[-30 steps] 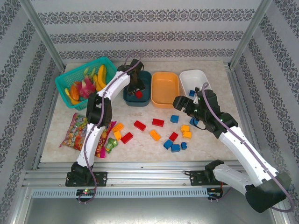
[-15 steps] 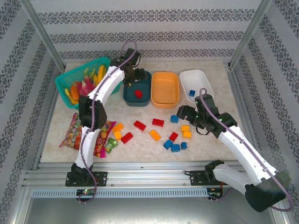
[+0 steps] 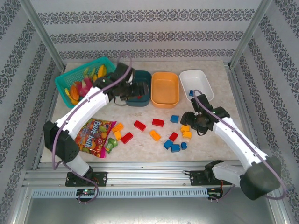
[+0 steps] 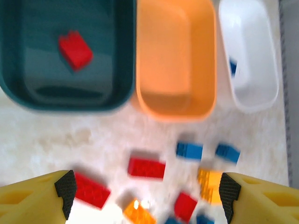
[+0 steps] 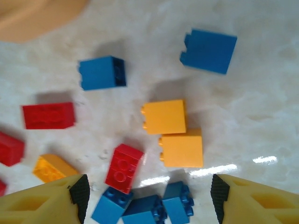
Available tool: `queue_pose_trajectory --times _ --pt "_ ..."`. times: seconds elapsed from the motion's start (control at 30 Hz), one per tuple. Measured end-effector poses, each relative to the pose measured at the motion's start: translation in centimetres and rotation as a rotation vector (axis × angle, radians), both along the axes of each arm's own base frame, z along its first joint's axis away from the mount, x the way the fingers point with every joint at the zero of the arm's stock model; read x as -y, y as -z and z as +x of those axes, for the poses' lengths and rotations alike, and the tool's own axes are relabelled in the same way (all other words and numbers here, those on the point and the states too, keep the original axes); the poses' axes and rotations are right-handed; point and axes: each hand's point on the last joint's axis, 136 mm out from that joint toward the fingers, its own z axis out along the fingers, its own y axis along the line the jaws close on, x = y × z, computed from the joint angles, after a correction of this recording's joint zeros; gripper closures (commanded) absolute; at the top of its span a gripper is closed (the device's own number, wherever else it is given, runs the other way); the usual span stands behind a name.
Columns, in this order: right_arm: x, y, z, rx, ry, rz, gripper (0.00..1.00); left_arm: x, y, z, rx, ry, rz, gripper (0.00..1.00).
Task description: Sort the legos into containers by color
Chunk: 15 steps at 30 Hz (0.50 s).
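Right gripper [image 5: 148,189] hung open and empty over the loose legos [image 5: 124,168] on the table [image 5: 261,116]; two orange bricks [image 5: 164,116] touched, so it needed to straddle just one. Left gripper [image 4: 147,186] open near the teal tub [image 4: 122,56], red brick [image 4: 74,49] inside
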Motion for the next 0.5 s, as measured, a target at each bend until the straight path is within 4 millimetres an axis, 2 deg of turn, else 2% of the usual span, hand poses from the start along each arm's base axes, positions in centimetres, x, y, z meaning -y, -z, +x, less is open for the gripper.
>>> queue_pose_trajectory --times 0.13,0.23,0.33,0.5 --pt "0.1 3.8 -1.5 -0.147 -0.037 -0.028 0.30 1.3 3.5 -6.0 -0.039 0.110 -0.004 0.16" --pt "0.0 5.5 -2.2 -0.218 -0.060 -0.040 0.30 0.9 4.9 -9.0 -0.043 0.138 -0.020 0.15" --pt "0.1 6.7 -2.3 -0.261 -0.071 -0.052 0.31 0.0 4.9 -10.4 -0.028 0.127 -0.046 0.15" --pt "0.5 8.1 -1.9 -0.282 -0.069 -0.051 0.36 -0.5 3.9 -10.8 0.004 0.110 -0.074 0.15"
